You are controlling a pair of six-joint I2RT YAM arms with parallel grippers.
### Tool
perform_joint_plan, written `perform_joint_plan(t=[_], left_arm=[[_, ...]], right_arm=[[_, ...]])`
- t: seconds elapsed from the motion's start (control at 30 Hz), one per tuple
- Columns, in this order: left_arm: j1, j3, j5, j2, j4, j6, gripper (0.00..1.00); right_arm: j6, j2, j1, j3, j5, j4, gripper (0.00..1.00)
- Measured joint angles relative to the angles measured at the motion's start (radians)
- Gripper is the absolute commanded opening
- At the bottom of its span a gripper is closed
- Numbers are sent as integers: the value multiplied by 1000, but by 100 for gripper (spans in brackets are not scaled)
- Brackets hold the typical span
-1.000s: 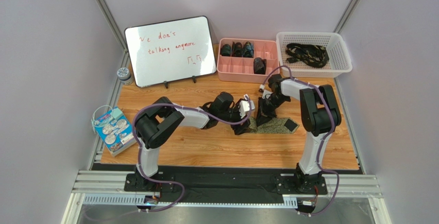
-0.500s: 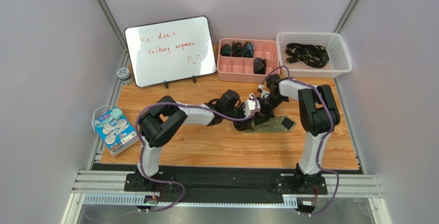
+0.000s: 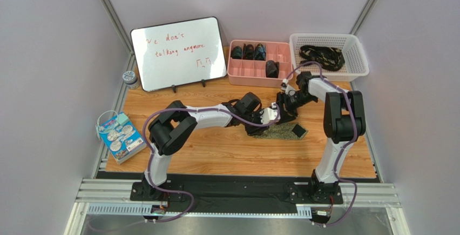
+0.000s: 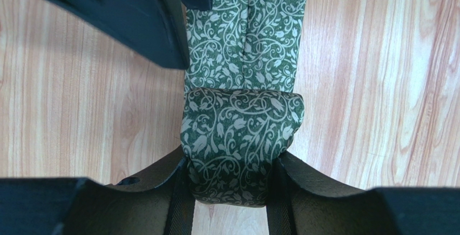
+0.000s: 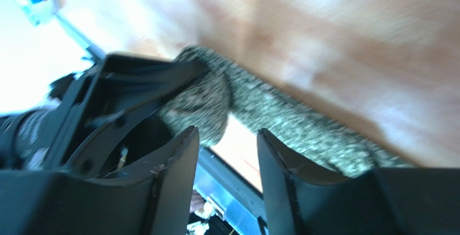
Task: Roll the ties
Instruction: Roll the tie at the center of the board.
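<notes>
An olive-green tie with a pale vine pattern lies on the wooden table, partly rolled. Its roll [image 4: 237,138] sits squeezed between the fingers of my left gripper [image 4: 229,192], which is shut on it. The flat part [image 4: 248,29] stretches away from the roll. From above, my left gripper [image 3: 265,126] is at the left end of the flat strip [image 3: 281,132], and the tie's black end [image 3: 298,131] lies to the right. My right gripper [image 5: 227,154] is open and empty, just off the roll [image 5: 202,102]. From above, the right gripper [image 3: 285,109] hovers behind the tie.
At the back, a pink tray [image 3: 258,79] holds several rolled ties. A white basket [image 3: 357,56] to its right holds black ties [image 3: 322,55]. A whiteboard [image 3: 179,52] stands back left, beside a small jar [image 3: 129,77]. A blue packet [image 3: 120,136] lies at the table's left edge.
My left gripper closed on the tie's roll. My right gripper opened, let go and drew back to the right. The flat part of the tie is shorter.
</notes>
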Motion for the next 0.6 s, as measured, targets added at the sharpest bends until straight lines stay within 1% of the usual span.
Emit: perform_joint_plan(t=[0.07, 0.23, 0.33, 0.37, 0.4, 0.47, 0.5, 0.53, 0.6], left_arm=[[-2, 14, -2, 5, -25, 14, 37], [-5, 53, -4, 22, -76, 34, 41], [-6, 68, -3, 28, -95, 35, 41], [-5, 71, -3, 30, -99, 35, 42], [-5, 75, -3, 32, -103, 35, 42], [-5, 79, -2, 34, -109, 34, 45], [-5, 79, -2, 34, -111, 34, 47], [-6, 79, -3, 34, -113, 33, 52], [-5, 79, -2, 34, -112, 28, 57]], right_arm=[[-16, -14, -7, -5, -38, -18, 56], [-23, -27, 16, -42, -124, -16, 56], [-17, -27, 39, -80, -146, -5, 54], [-15, -27, 47, -90, -148, -1, 51], [-12, -27, 52, -98, -150, 4, 39], [-1, -27, 66, -116, -151, 29, 23], [8, -24, 71, -119, -153, 39, 5], [11, -21, 73, -119, -154, 45, 0], [24, -16, 74, -119, -158, 50, 0]])
